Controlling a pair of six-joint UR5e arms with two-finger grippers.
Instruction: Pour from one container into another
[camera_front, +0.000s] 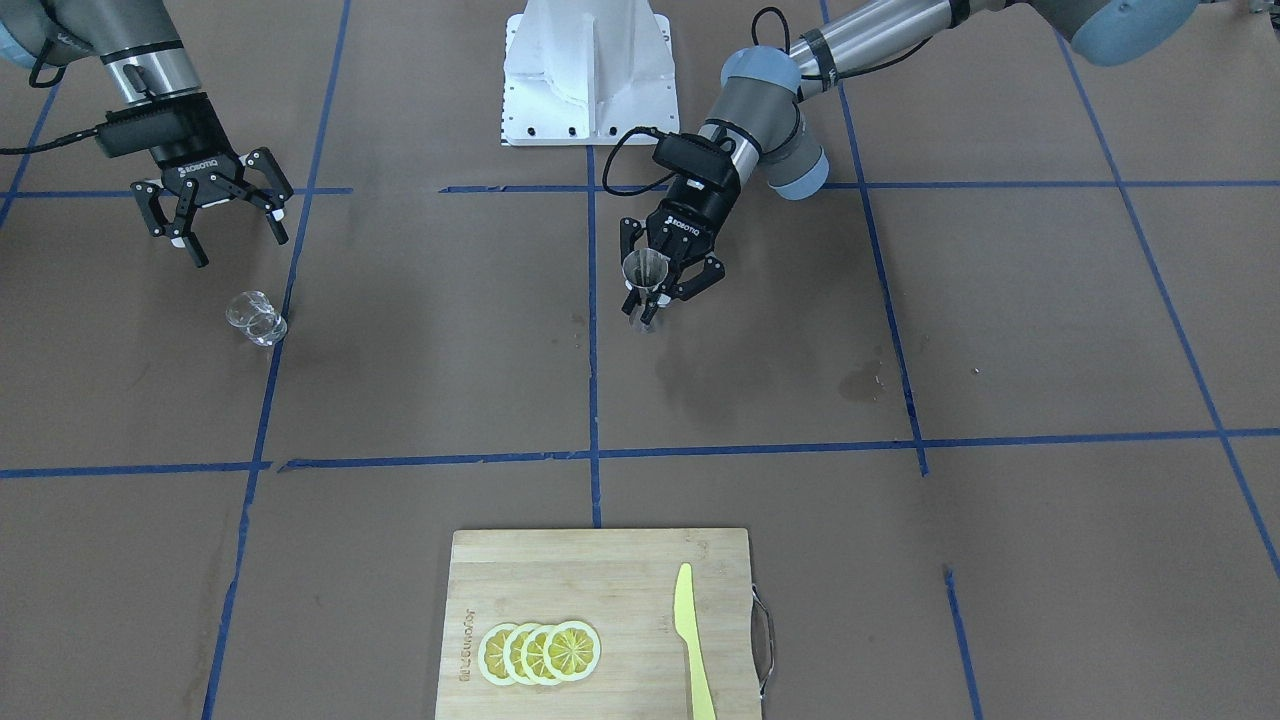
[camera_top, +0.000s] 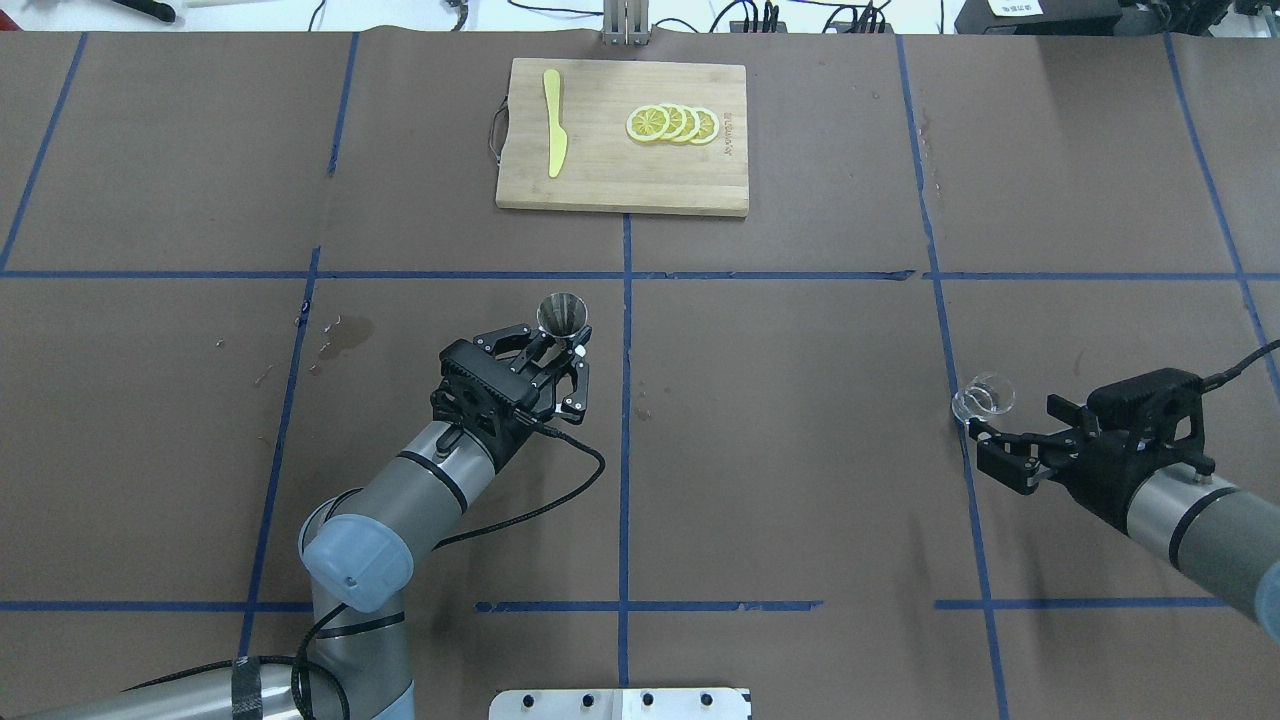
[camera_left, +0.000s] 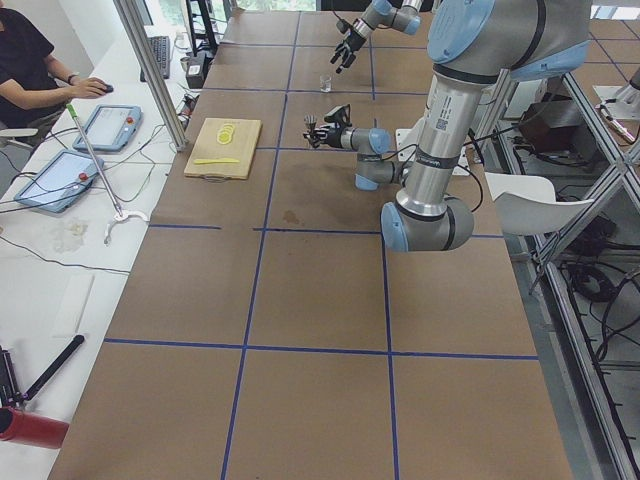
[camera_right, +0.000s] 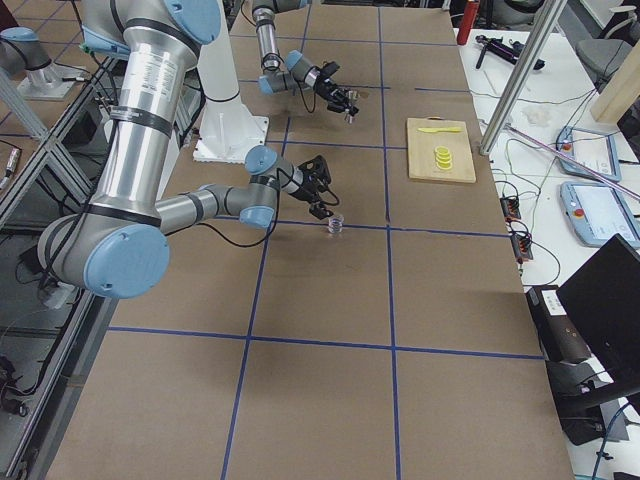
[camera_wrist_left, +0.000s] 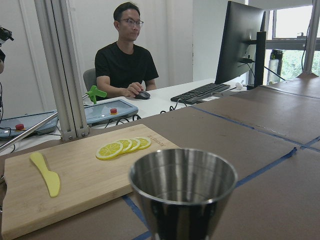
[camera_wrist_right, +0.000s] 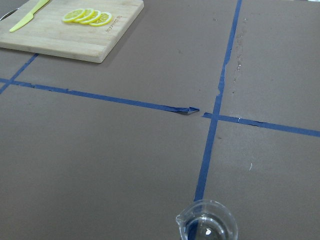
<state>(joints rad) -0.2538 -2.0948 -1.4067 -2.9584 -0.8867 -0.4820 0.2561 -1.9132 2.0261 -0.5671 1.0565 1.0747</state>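
The steel jigger is held upright above the table near its middle, and my left gripper is shut on its narrow waist. In the overhead view the jigger sits just ahead of that gripper. Its open cone fills the bottom of the left wrist view. The clear glass cup stands alone on the table by a blue tape line. My right gripper hovers open just behind it, not touching. Overhead, the cup lies beyond the open right gripper. The right wrist view shows the cup at its bottom edge.
A wooden cutting board at the far side carries lemon slices and a yellow knife. The white robot base is between the arms. Damp stains mark the paper. A person sits at a desk beyond the table.
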